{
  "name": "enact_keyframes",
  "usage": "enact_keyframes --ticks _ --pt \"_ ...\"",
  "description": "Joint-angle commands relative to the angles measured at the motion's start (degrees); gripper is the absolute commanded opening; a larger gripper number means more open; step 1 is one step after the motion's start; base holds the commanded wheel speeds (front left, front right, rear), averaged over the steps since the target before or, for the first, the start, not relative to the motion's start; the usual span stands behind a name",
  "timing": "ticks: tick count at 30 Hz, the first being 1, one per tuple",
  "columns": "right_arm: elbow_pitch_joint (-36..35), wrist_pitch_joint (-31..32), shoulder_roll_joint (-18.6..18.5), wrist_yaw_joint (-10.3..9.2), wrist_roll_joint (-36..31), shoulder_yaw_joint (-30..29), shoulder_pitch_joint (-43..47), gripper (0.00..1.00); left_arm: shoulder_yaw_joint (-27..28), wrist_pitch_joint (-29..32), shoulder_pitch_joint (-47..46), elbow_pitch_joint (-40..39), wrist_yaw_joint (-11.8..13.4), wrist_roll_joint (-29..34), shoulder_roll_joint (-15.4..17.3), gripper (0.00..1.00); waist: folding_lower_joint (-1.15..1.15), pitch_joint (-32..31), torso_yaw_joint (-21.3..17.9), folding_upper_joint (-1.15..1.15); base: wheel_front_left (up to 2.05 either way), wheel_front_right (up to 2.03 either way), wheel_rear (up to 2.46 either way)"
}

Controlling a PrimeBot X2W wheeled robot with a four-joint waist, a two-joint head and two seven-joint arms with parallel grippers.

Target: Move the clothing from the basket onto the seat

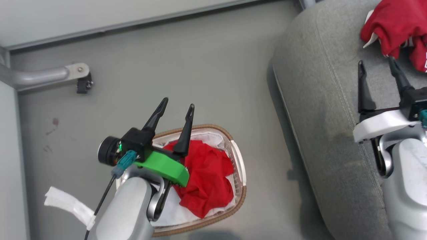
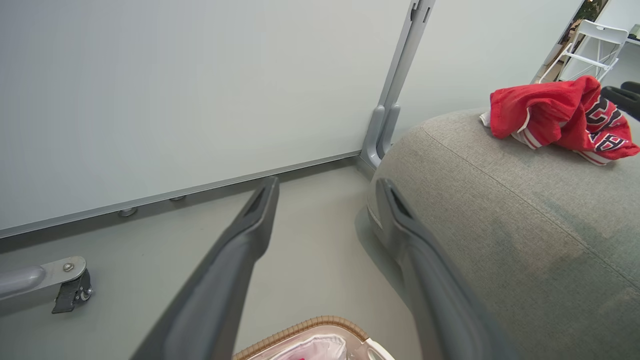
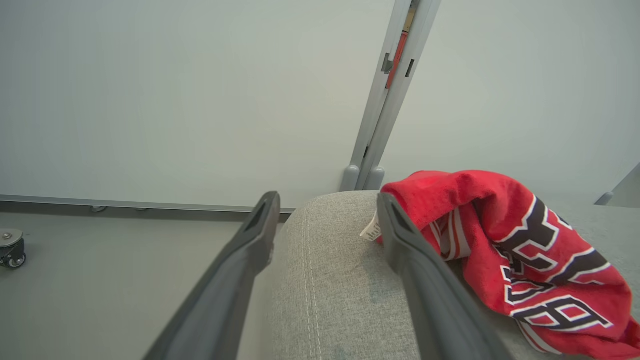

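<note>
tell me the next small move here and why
Probably lower the open left hand onto the plain red garment left in the basket and close on it; the striped garment already lies on the seat, and the open right hand holds nothing.

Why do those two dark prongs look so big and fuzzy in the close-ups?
Left wrist view: the left gripper sits by the wide-angle lens, so it looms soft. Right wrist view: same for the right gripper. Head view: sharp, even light, a soft shadow beside the seat.

Has a smooth grey floor point(image 1: 200, 66), pale partition panels point(image 2: 175, 90) joined at a grey metal post point(image 2: 400, 75), a castered foot point(image 1: 80, 75) and a white folding chair point(image 2: 600, 32).
</note>
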Motion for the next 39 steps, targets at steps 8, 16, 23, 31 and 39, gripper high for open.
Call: enact_keyframes --ticks 8,16,23,31,39 --pt "-2.0 -0.3 2.6 -0.06 0.1 2.7 4.7 1.00 6.5 0.0 6.8 -0.7 0.5 -1.3 -0.7 1.00 0.00 -9.0 6.0 0.00 0.00 0.00 0.00" --pt "-3.4 -0.3 5.1 -0.06 1.4 2.2 8.9 1.00 12.6 0.0 12.5 -1.7 1.5 -0.5 -0.9 1.00 0.00 -13.2 8.9 0.00 0.00 0.00 0.00" --pt "-2.6 -0.2 5.3 -0.06 7.6 4.3 13.8 1.00 15.9 0.0 16.8 -2.1 2.0 -0.6 -0.9 1.00 0.00 -16.0 10.1 0.00 0.00 0.00 0.00" --pt "-2.8 -0.2 5.3 -0.06 8.7 6.5 18.4 1.00 17.1 0.0 20.1 -2.5 1.9 -0.7 -0.9 1.00 0.00 -17.8 10.1 0.00 0.00 0.00 0.00" --pt "-2.9 -0.2 5.3 -0.06 7.4 7.2 19.8 1.00 16.9 0.0 20.9 -2.5 2.1 -0.9 -0.9 1.00 0.00 -18.6 9.8 0.00 0.00 0.00 0.00"
